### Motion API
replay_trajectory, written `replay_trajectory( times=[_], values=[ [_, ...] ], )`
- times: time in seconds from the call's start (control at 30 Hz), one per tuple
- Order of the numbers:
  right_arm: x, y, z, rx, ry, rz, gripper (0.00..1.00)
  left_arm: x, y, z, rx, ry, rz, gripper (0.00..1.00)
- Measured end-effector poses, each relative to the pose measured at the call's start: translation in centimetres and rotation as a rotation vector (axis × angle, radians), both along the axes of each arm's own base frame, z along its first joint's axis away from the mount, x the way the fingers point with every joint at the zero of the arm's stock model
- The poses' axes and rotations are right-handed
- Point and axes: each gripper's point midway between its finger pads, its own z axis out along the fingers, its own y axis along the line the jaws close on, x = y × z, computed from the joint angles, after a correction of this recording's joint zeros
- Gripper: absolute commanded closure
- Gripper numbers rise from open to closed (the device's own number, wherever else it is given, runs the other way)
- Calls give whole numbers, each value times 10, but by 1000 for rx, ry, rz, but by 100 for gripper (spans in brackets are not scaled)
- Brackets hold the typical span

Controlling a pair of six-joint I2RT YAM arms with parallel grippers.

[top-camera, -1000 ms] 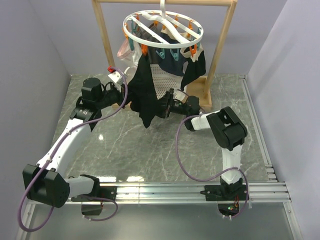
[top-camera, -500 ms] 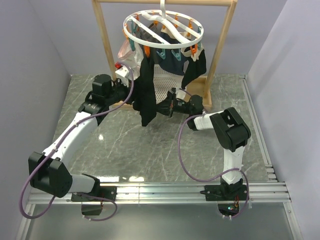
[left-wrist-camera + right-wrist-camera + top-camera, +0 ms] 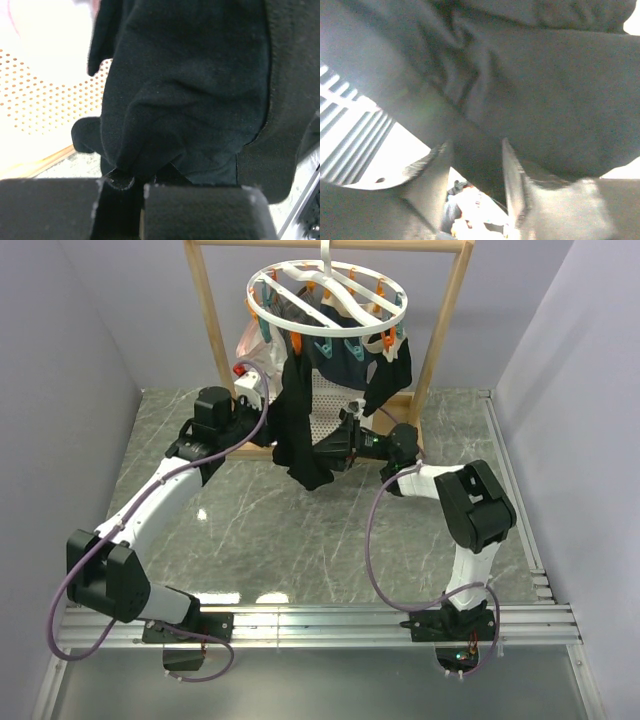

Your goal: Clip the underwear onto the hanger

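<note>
The black underwear [image 3: 298, 425] hangs in a long bunch below the front of the round white hanger [image 3: 325, 328]. Its top reaches an orange clip [image 3: 292, 342]; I cannot tell whether that clip grips it. My left gripper [image 3: 268, 426] is shut on the underwear's left edge, with black fabric [image 3: 190, 90] pinched between its fingers [image 3: 200, 210]. My right gripper [image 3: 336, 452] is partly open at the lower right of the underwear, and dark fabric [image 3: 545, 100] runs down between its fingers [image 3: 515, 175].
The hanger hooks onto a wooden frame rack [image 3: 212, 330]. A second dark garment [image 3: 390, 375] and a pale pink one [image 3: 250, 340] hang from its clips. A white perforated basket [image 3: 332, 400] stands behind the underwear. Grey walls close in both sides.
The right gripper rose, the left one sank, and both moved in toward the hanger with the underwear. Its lower end, hanging long before, still hangs down below the right gripper.
</note>
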Motion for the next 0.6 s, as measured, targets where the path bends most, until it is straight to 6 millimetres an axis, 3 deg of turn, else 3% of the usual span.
replay_trajectory(
  times=[0.27, 0.43, 0.6],
  values=[
    [-15, -6, 15, 3, -137, 20, 41, 11, 1, -3, -45, 62, 34, 100],
    [-19, -7, 12, -2, -204, 17, 37, 12, -1, -1, -68, 85, 40, 100],
    [-26, -10, 13, -42, -401, -22, 38, 11, -5, 8, -92, 86, 30, 100]
  ],
)
